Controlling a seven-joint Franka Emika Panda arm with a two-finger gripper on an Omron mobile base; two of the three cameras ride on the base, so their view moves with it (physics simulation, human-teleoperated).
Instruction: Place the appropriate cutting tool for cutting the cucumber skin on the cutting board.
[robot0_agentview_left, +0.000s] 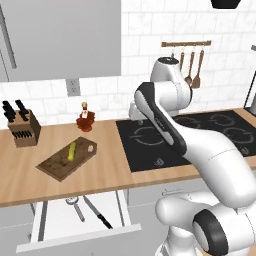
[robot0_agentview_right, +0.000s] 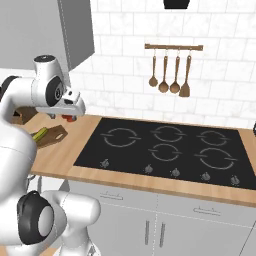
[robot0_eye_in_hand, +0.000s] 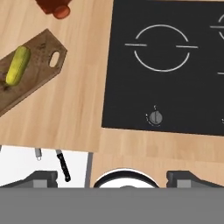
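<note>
The cutting tool, a small grey peeler (robot0_agentview_left: 76, 206) with a loop head, lies in the open drawer (robot0_agentview_left: 50, 225) below the counter, beside a black-handled knife (robot0_agentview_left: 98, 213). The dark brown cutting board (robot0_agentview_left: 55, 165) sits on the counter above the drawer, with the yellow-green cucumber (robot0_agentview_left: 72, 151) lying on it. The hand view looks down on the board (robot0_eye_in_hand: 35, 83), the cucumber (robot0_eye_in_hand: 17, 65) and the knife's handle (robot0_eye_in_hand: 64, 166). My gripper (robot0_eye_in_hand: 113, 177) hangs open and empty high over the counter's front edge, right of the board and left of the hob. It also shows in the right base view, gripper (robot0_agentview_right: 70, 116).
A black hob (robot0_agentview_left: 200, 135) fills the counter to the right. A knife block (robot0_agentview_left: 24, 128) stands at the far left and a red bottle (robot0_agentview_left: 86, 118) behind the board. Wooden utensils (robot0_agentview_right: 170, 75) hang on the wall. A cabinet (robot0_agentview_left: 60, 37) hangs above.
</note>
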